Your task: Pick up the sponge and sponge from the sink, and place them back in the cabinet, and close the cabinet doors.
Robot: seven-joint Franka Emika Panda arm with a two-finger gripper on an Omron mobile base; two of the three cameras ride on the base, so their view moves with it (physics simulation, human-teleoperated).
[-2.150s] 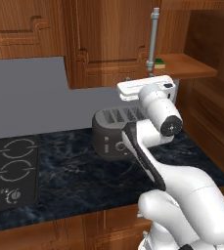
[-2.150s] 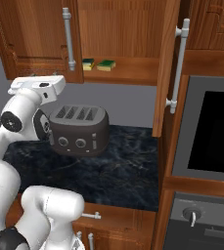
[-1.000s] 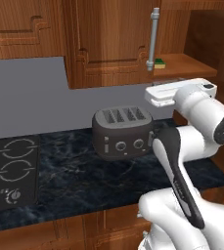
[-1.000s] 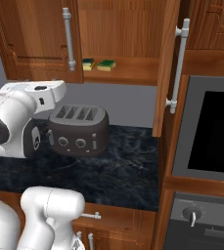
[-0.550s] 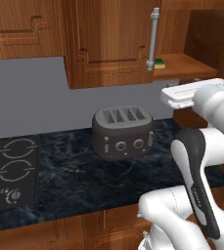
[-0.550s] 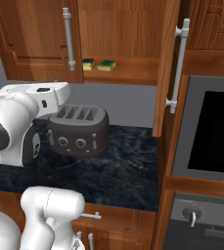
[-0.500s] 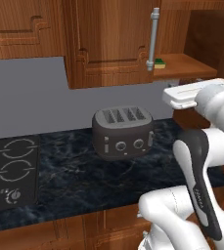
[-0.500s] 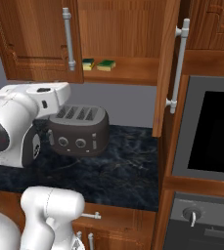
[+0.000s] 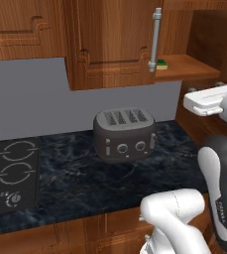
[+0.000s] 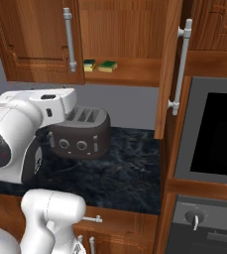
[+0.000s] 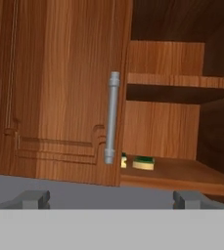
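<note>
1. Brown wooden cabinet [image 10: 130,30] stands open above the counter; the left door [image 10: 35,44] is shut and the right door [image 10: 168,64] is swung outward, each with a long silver bar handle [image 11: 111,117].
2. Two sponges lie on the bottom board of the cabinet, at its left end, side by side: the left sponge [image 10: 89,65] and the right sponge [image 10: 107,66], green face up over yellow.
3. From the hand view the left sponge [image 11: 123,160] is partly hidden behind the edge of the left door, and the right sponge [image 11: 143,162] is fully seen just beside it.
4. The gripper [image 11: 111,197] is spread wide and holds nothing; its tips point toward the left door, below the handle.
5. A dark grey toaster [image 9: 125,134] stands on the dark marble counter [image 9: 75,183], under the cabinet.
6. A black oven [image 10: 214,134] is set in the wall on the right.
</note>
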